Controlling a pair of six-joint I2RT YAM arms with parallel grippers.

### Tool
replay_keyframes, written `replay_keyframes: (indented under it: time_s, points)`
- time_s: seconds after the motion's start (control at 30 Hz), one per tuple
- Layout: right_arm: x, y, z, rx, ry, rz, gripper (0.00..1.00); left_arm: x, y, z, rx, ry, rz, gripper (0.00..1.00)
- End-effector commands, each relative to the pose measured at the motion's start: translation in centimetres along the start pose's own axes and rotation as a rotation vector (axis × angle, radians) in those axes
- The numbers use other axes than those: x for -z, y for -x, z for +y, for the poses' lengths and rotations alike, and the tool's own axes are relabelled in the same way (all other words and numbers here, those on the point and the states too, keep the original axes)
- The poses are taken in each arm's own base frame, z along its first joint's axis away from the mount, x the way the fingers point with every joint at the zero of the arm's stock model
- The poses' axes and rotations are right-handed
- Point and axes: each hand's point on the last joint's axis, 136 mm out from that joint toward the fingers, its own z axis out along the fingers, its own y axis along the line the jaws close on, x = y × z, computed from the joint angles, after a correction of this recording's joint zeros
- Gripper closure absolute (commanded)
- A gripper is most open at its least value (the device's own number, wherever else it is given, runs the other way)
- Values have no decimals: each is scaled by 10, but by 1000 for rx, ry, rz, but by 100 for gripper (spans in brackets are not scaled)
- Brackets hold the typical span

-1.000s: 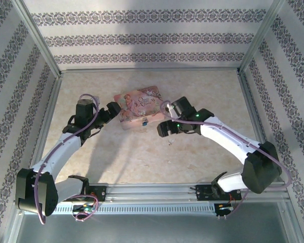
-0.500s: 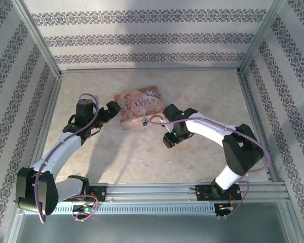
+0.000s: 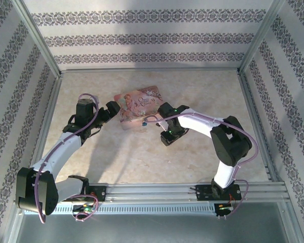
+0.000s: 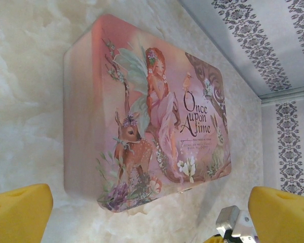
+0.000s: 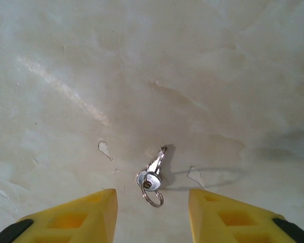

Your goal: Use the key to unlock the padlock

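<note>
The key (image 5: 153,174) lies on the desk (image 5: 218,76) between the right gripper's (image 5: 151,205) spread fingers, untouched; the left gripper (image 4: 152,217) gapes wide before the lidded pink tin (image 4: 147,126), contents hidden; the padlock (image 3: 144,122) sits at the tin's near edge.

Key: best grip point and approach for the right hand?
Pinch the round head of the key, by its ring, coming straight down. It lies flat on the table, blade pointing away, centred just ahead of the open right hand.
</note>
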Motion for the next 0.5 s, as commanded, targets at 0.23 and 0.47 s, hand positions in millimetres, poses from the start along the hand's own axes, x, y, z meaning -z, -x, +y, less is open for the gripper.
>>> replay_keyframes:
  time_s: [0.23, 0.47]
  points:
    - [-14, -9, 1, 4, -16, 70, 67, 0, -4, 2, -23, 13, 7, 1]
    - [-18, -14, 1, -1, -18, 92, 73, 0, -3, 0, -23, 10, 5, 1]
